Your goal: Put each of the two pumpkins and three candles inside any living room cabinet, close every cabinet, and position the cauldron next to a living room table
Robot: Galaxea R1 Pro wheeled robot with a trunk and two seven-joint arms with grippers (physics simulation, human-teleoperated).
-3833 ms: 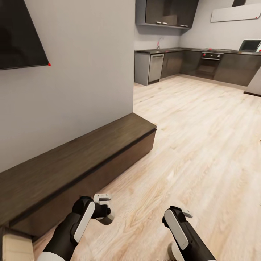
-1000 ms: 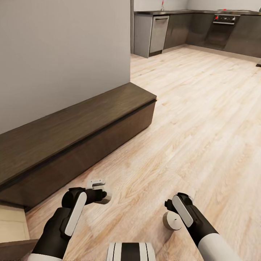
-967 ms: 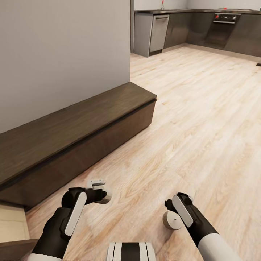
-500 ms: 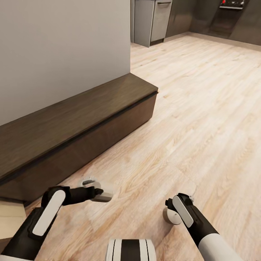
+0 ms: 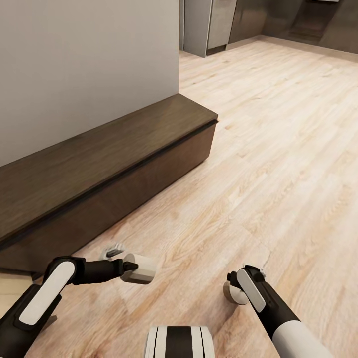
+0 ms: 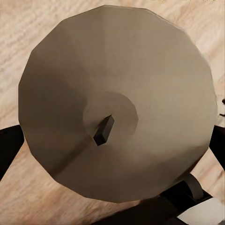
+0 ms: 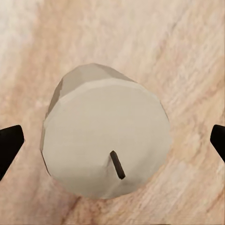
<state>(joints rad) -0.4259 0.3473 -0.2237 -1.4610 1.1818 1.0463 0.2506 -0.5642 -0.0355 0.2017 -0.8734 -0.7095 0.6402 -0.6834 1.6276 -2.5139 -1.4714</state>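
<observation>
Standing along the grey wall [image 5: 89,64] at the left, long low dark-brown wooden cabinet [image 5: 99,179] with its wide handle-less front apparently shut, so nothing going inside until that front gets opened; hanging low over the pale plank floor [image 5: 278,149] just in front of it, left gripper [image 5: 133,267] clenching a stubby tan cylindrical candle [image 5: 140,268], held sideways with the wick end [image 6: 104,130] facing the wrist camera, likely carried there for stowing; sitting at bottom centre, white-and-black striped trunk [image 5: 179,342]; reaching down at the right, right gripper [image 5: 233,293] grasping a second short pale candle [image 7: 105,150], dark fingertips [image 7: 9,143] flanking it, wick up, clear of the boards; both candles being kept off the floor and near the cabinet, presumably awaiting an opened front.
</observation>
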